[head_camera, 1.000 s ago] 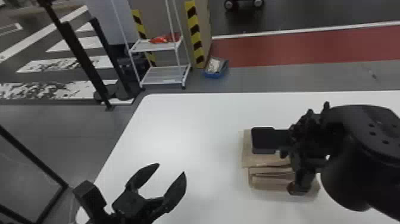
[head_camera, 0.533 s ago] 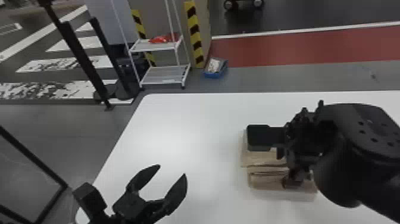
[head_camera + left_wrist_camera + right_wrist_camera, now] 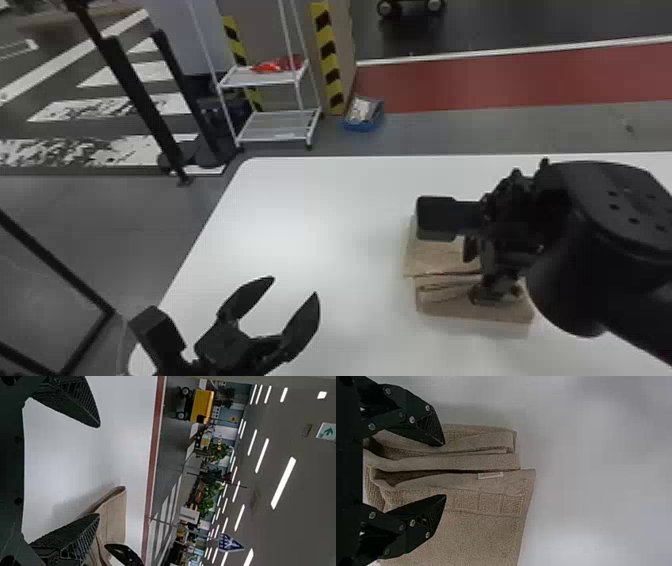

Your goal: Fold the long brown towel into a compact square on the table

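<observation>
the nubby brown towel (image 3: 435, 257) lies in layered, boxy folds on the smooth white counter (image 3: 300, 225). the right gripper (image 3: 472, 274), fingers half open, is over it; the left gripper (image 3: 295, 286), wide open, is well apart.

Ceiling lights (image 3: 283, 483) glow white above a table (image 3: 300, 225) with soft glare and shadow.

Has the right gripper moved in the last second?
Yes. In the head view, the right gripper has shifted slightly toward the far edge of the table, away from the robot.
</observation>
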